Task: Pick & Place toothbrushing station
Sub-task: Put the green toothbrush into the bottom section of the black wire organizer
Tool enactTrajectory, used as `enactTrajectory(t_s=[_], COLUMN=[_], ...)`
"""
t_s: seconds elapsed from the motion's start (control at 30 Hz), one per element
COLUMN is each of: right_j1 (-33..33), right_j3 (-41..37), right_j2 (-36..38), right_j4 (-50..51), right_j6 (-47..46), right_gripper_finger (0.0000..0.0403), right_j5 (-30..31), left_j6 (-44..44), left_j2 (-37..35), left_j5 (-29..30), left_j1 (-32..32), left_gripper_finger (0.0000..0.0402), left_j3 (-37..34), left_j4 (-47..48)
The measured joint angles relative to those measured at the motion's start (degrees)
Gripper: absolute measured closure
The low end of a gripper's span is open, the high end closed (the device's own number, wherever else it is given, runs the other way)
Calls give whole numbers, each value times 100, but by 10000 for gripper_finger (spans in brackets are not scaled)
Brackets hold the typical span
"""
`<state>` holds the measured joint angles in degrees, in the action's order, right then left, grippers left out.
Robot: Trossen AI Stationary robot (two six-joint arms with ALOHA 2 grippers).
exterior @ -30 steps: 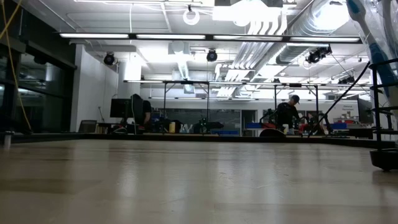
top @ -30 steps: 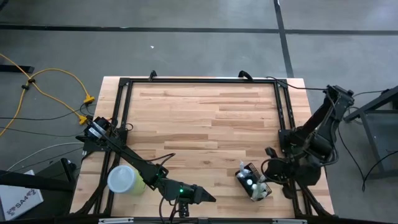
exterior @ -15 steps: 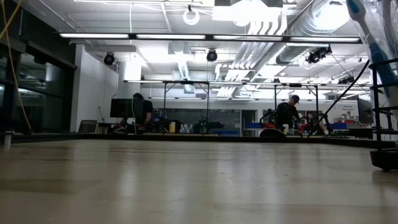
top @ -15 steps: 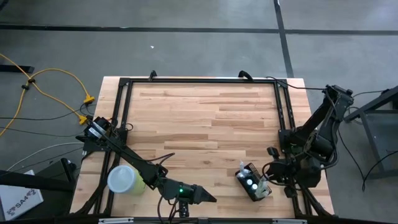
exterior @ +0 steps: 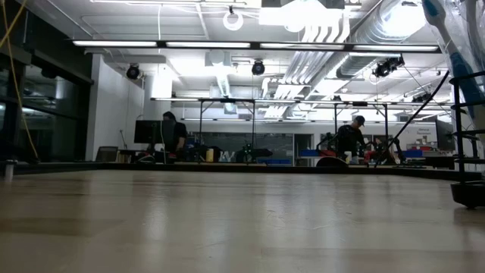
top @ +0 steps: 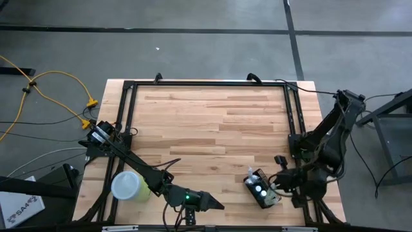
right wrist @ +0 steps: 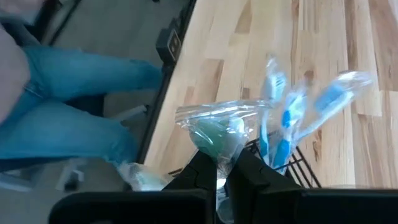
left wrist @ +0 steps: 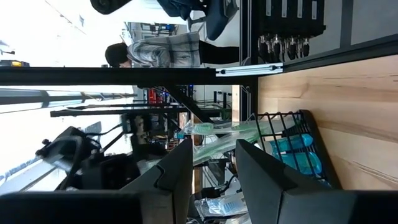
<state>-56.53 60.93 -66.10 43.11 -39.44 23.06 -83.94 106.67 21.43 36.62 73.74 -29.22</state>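
Toothbrushing station (top: 262,191), a small black rectangular wire-mesh holder box with compartments, is seen in the high view standing near the front right corner of the light wooden plank table (top: 212,122), turned askew to the table's edge. Blue-and-white toothbrushes in clear wrappers (right wrist: 283,118) stand up out of it, and a blue tube (left wrist: 292,152) lies in one compartment.

The right claw (right wrist: 222,177) is held above the holder and is closed on a clear plastic wrapper with a pale green item inside (right wrist: 217,130), not, as far as can be told, on the mesh itself. From this a first risk is judged: if a lift were attempted, only the wrapped item might be drawn out and the holder left behind, or the thin film might slip or tear. A second risk is that the light box could be tipped by a sideways pull, so that the tall brushes would be spilled. A third is that it could be dragged off the nearby table edge.

The left claw (left wrist: 211,168) is held raised near the front edge, well apart from the holder and pointed towards it, with its fingers apart and nothing between them. A lime-green cup with a whitish lid (top: 129,185) stands beside the left arm and could be knocked if that arm were swung.
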Motion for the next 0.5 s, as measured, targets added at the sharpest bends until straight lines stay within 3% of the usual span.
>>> enactTrajectory(t_s=[0.5], right_j1=[-84], right_j3=[0], right_j2=[-827], right_j4=[-177], right_j6=[4], right_gripper_finger=[395], right_j5=[-33], left_j6=[-2], left_j2=[0], left_j5=[-2], left_j1=[0], left_gripper_finger=[286], left_j3=[1], left_j4=[-75])
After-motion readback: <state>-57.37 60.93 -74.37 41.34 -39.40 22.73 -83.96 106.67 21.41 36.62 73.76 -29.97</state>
